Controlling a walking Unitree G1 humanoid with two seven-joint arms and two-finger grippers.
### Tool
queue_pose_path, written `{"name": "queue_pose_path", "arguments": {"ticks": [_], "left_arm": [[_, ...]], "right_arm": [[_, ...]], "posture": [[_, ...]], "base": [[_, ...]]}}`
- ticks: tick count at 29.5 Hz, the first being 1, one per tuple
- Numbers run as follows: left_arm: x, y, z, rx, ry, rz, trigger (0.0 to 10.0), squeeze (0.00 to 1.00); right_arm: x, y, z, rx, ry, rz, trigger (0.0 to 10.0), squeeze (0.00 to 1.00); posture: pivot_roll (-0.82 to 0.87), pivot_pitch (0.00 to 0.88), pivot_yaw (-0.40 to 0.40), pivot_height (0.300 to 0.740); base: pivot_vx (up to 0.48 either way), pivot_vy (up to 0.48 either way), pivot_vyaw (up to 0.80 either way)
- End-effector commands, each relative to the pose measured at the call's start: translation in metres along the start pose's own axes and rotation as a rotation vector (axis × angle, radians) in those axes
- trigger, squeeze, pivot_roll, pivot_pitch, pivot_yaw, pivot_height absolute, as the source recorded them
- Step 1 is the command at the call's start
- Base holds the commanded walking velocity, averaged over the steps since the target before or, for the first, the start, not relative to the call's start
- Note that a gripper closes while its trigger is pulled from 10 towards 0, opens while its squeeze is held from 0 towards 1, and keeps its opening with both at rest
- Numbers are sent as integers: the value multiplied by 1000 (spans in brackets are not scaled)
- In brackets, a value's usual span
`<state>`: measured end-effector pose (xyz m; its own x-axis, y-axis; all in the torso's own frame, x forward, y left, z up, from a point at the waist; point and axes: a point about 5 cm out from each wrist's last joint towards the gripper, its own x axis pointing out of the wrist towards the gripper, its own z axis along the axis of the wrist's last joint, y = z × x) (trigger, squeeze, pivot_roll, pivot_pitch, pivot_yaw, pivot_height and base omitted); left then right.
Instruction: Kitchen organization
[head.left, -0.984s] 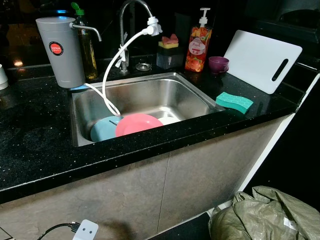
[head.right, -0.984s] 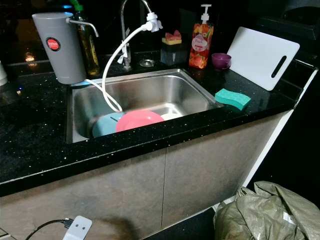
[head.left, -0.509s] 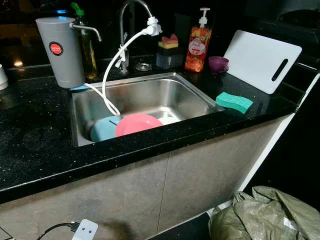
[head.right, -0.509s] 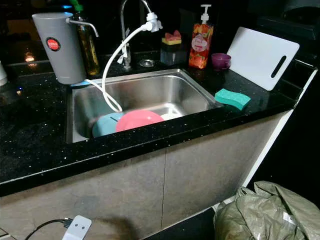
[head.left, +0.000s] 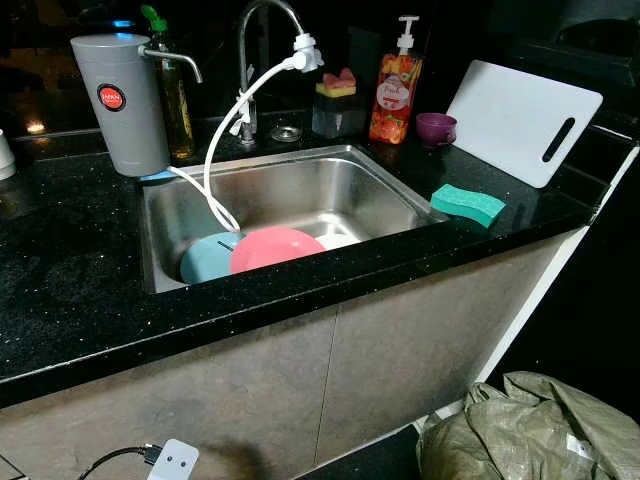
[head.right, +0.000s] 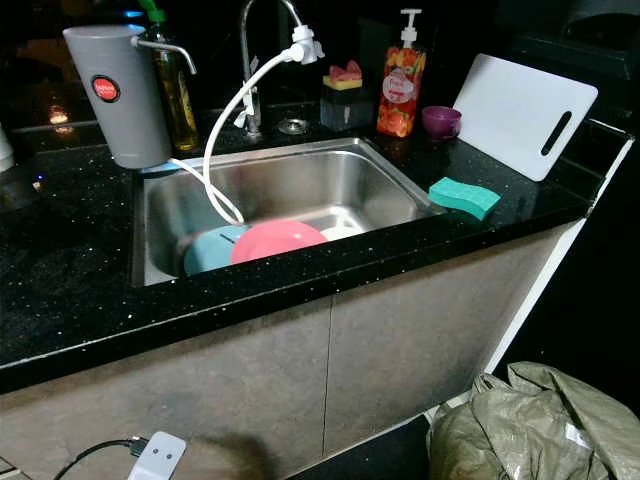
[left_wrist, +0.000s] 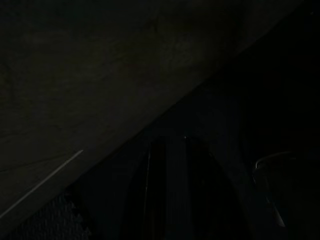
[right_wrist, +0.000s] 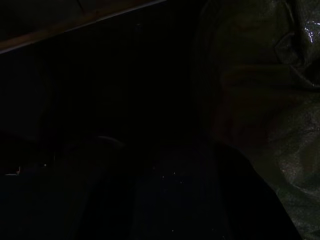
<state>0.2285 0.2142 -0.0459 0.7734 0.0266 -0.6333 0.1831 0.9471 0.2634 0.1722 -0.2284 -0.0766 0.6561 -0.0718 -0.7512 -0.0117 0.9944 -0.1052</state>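
A steel sink (head.left: 335, 188) is set into the black speckled counter (head.left: 70, 270). At its near side a pink plate (head.left: 277, 247) overlaps a light blue plate (head.left: 203, 259), with a white dish (head.left: 338, 241) just beside them. A green sponge (head.left: 468, 204) lies on the counter right of the sink. Behind it a white cutting board (head.left: 520, 118) leans at the back right, next to a purple cup (head.left: 436, 128) and an orange soap pump bottle (head.left: 396, 95). Both my arms hang idle low by the cabinet, and their wrist views are very dark.
A grey water filter (head.left: 122, 105) and a green-capped bottle (head.left: 176, 95) stand back left. A white hose (head.left: 222, 145) runs from the faucet (head.left: 245, 55) into the sink. A green sack (head.left: 530, 430) sits on the floor right, a white plug adapter (head.left: 172, 460) lower left.
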Motion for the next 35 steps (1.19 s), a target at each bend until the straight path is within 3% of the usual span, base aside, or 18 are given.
{"name": "queue_pose_path", "arguments": {"ticks": [1, 27, 35], "left_arm": [[-3, -6, -12, 7, 36, -17, 10000, 0], [-5, -5, -17, 13, 49, -21, 10000, 0], [-7, -7, -24, -22, 85, -21, 10000, 0]], "right_arm": [[-3, 1, -10, -9, 33, 5, 10000, 0], [-3, 9, -12, -9, 37, 18, 10000, 0], [-3, 10, -15, -21, 47, 19, 10000, 0]], "posture": [[23, 134, -32, 740], [23, 138, -26, 740], [20, 142, -29, 740]], "base": [[0, 0, 0], [0, 0, 0], [0, 0, 0]]}}
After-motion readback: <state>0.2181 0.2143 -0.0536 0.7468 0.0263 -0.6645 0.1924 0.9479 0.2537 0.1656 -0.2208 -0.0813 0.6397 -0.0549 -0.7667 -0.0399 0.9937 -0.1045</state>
